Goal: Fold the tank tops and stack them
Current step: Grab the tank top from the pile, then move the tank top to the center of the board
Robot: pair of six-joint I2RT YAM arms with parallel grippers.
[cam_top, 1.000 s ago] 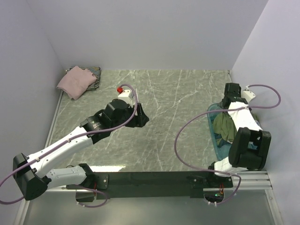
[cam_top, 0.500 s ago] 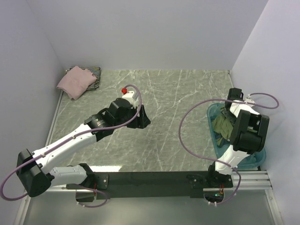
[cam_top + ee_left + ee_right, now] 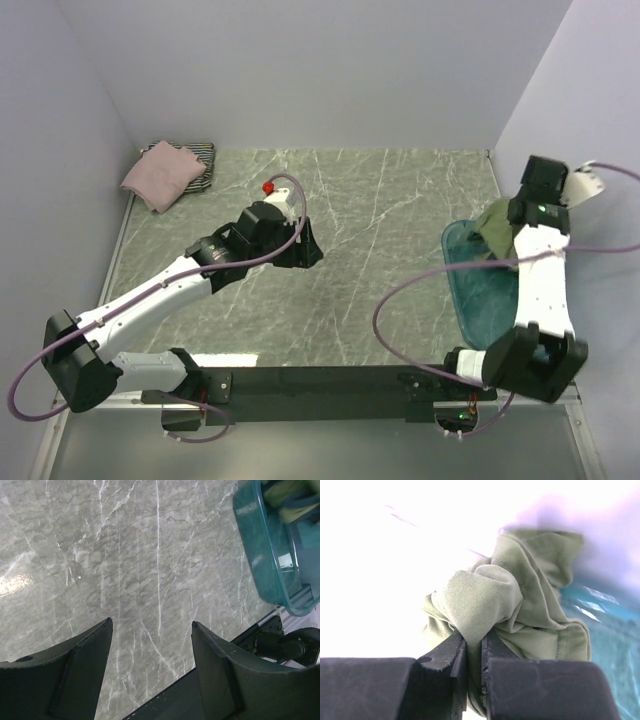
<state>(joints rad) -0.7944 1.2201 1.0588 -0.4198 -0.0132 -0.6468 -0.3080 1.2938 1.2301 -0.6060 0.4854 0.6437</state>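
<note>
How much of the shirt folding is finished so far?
Two look done: the pink tank top lies folded on the striped tank top in the far left corner. In hand: the right gripper is shut on the olive-green tank top, above the teal tub. Left: spreading, folding and stacking that one. The left gripper hovers open and empty over the table.

Both arms show white links (image 3: pixel 128 313), black joints (image 3: pixel 250 235), purple cables (image 3: pixel 385 300); the left pincer (image 3: pixel 151 625) is black.
</note>
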